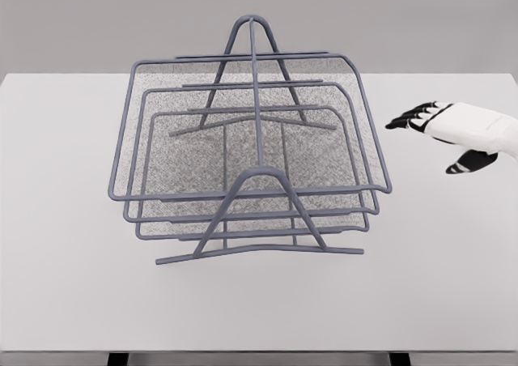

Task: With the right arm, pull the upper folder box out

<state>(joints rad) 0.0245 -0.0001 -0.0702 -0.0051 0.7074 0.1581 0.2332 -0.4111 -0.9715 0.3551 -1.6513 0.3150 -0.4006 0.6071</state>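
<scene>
Rack [251, 139]: I see three stacked mesh trays, mid-bench [65, 285].
Top tray [368, 107]: untouched.
Right robot hand [441, 135]: fingers spread, empty, apart from the rack's right side.

A grey-blue wire rack [257, 139] is standing in the middle of the white table, holding 3 stacked mesh trays between 2 A-shaped end frames, 1 at the near side and 1 at the far side. The upper tray [243, 66] is sitting highest and is the widest in view, its rim running level and its mesh floor showing the trays beneath. It is lying fully seated in the rack, lined up with the middle tray [166, 212] and the bottom tray [243, 232], each one appearing a little smaller below it
</scene>
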